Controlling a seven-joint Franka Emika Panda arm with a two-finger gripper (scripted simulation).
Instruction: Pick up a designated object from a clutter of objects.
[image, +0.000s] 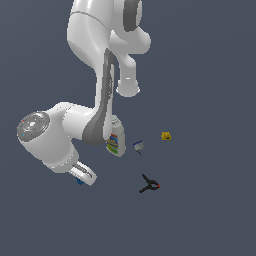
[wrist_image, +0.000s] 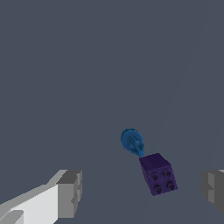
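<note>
1. wrist view: the gripper (wrist_image: 140, 192) has its two grey fingertip pads (wrist_image: 70, 192) spread wide apart, holding nothing.
2. the tiny bright-blue rounded piece (wrist_image: 132, 141) lies on the dark grey floor (wrist_image: 87, 65), beyond the gap between the fingers, touching no pad.
3. a dark purple studded block (wrist_image: 158, 174) sits just beside the blue piece, corner almost touching it, nearer the gap between the pads.
4. exterior view: the white arm (image: 90, 65) bends low; the gripper (image: 85, 175) is near the floor, a blue speck (image: 79, 182) just showing at its tip.
5. a white labelled bottle (image: 116, 137) stands upright beside the arm.
6. towards the exterior view's right: a small grey-blue item (image: 139, 146), a small yellow block (image: 166, 136), a black clamp with red tip (image: 149, 185), all well apart.
</note>
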